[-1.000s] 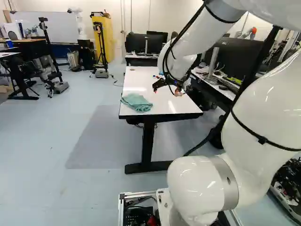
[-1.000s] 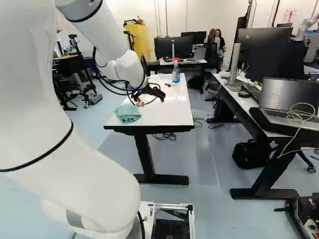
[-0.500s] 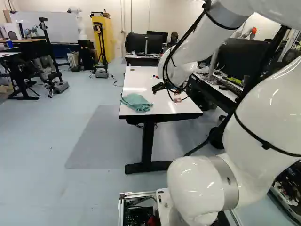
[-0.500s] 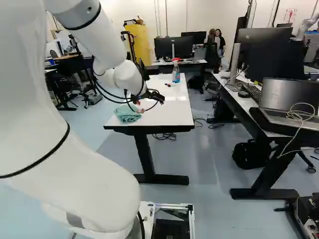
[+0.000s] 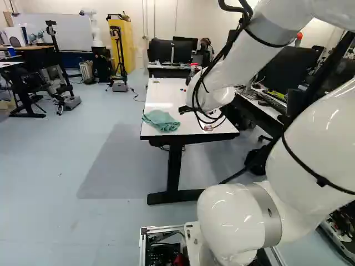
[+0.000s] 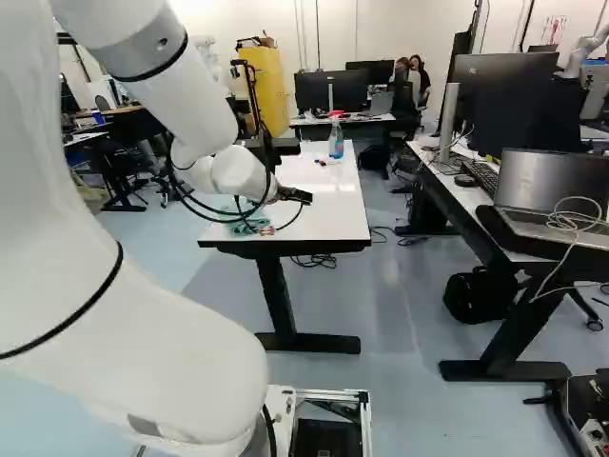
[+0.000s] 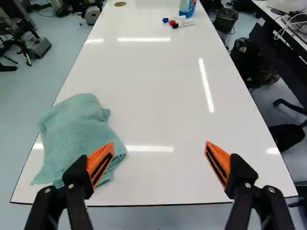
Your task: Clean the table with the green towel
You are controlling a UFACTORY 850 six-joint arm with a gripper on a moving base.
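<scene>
In the left base view my gripper [image 5: 187,110] hangs over the near part of the white table [image 5: 158,91]; the right base view shows the gripper [image 6: 297,195] beyond the cables. The green towel [image 5: 161,121] lies crumpled near the table's near left corner. Seen from the wrist, my gripper [image 7: 159,163] is wide open, nothing between its fingers but bare tabletop behind them. One orange pad [image 7: 100,163] overlaps the towel [image 7: 74,132] in that view; whether it touches cannot be told. Cables partly cover the towel in the right base view.
At the table's far end stand a spray bottle [image 6: 336,138] and several markers [image 7: 178,22]. Right of the table is a dark desk with a laptop [image 6: 552,190] and monitors. Another robot [image 5: 94,27] stands far back.
My arm has drawn back and the gripper sits lower in both base views, levelled out over the table's near part. The towel and the base have stayed put.
</scene>
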